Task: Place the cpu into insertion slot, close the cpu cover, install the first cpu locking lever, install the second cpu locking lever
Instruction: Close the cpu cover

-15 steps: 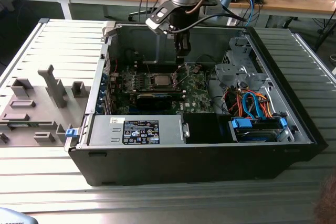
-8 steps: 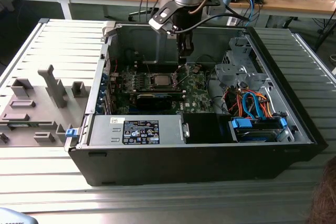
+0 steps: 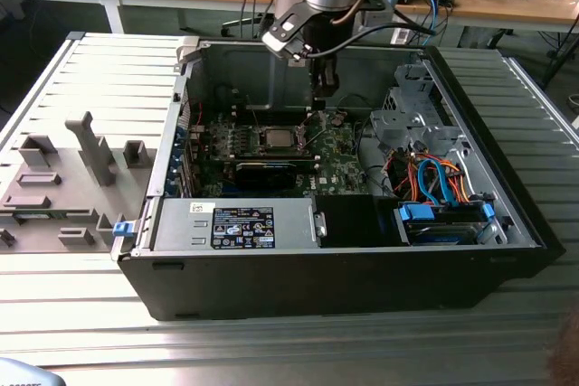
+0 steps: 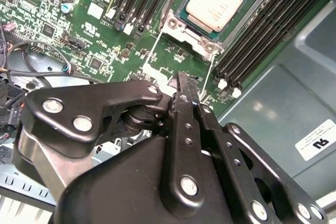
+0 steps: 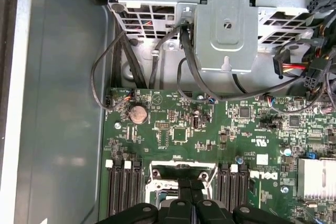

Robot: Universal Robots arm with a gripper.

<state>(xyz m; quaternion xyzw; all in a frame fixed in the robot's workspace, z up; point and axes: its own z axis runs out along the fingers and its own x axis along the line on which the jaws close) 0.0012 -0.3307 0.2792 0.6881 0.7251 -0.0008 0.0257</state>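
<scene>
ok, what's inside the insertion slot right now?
The cpu lies in the insertion slot, its pale metal top showing in the second wrist view. Whatever is on the slot's floor beneath it cannot be seen; the cpu covers it.

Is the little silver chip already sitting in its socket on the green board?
Yes: in the second wrist view the cpu lies flat inside the insertion slot, apart from the gripper.

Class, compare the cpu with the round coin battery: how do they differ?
The cpu is square; the coin battery is round. The cpu sits within a silver metal frame; the coin battery lies near the edge of the green board. Both lie flat on it.
</scene>
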